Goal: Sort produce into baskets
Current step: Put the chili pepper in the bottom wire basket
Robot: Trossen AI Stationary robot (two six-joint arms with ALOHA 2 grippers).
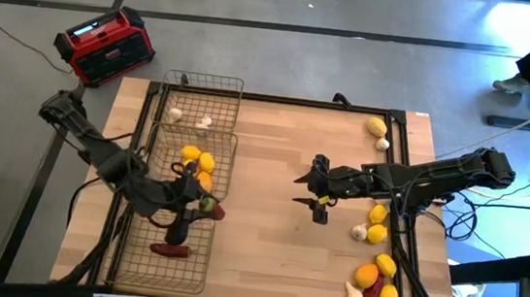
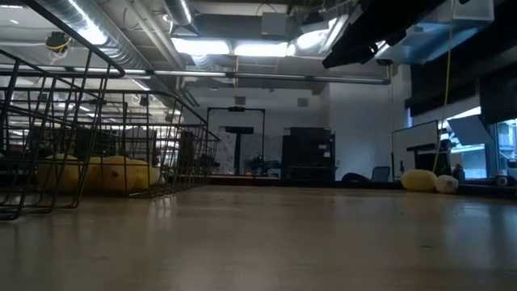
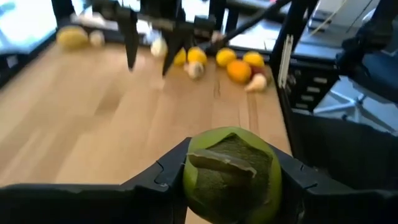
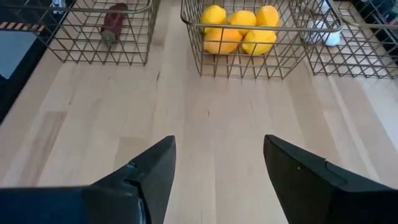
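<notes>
- the left gripper [image 1: 203,204] hangs over the near edge of the middle basket [image 1: 231,143], its jaws pinching a red chili pepper [image 1: 212,209] by the green stem end [image 3: 231,174]; it looks bound for the nearest basket [image 1: 202,277], where one red chili [image 1: 169,250] already lies.
- the right gripper [image 1: 320,192] sits mid-tabletop [image 1: 267,227], jaws spread wide and holding nothing, aimed at the baskets; probably between picks, since the unsorted pile is behind it.
- three wire baskets stand in a row along the left edge. the far basket [image 1: 237,87] holds two whitish garlic bulbs [image 1: 190,118]; the middle one holds yellow lemons [image 4: 239,34] with an orange citrus [image 1: 203,180] among them.
- still loose on the tabletop's right side: a lemon and garlic bulb [image 1: 378,130] near the far corner, a small group [image 1: 375,225] beside the right arm, and a near-corner cluster [image 1: 375,281] of lemons, an orange citrus, garlic and a red chili.
- judging by that, sorting seems less than half done.
</notes>
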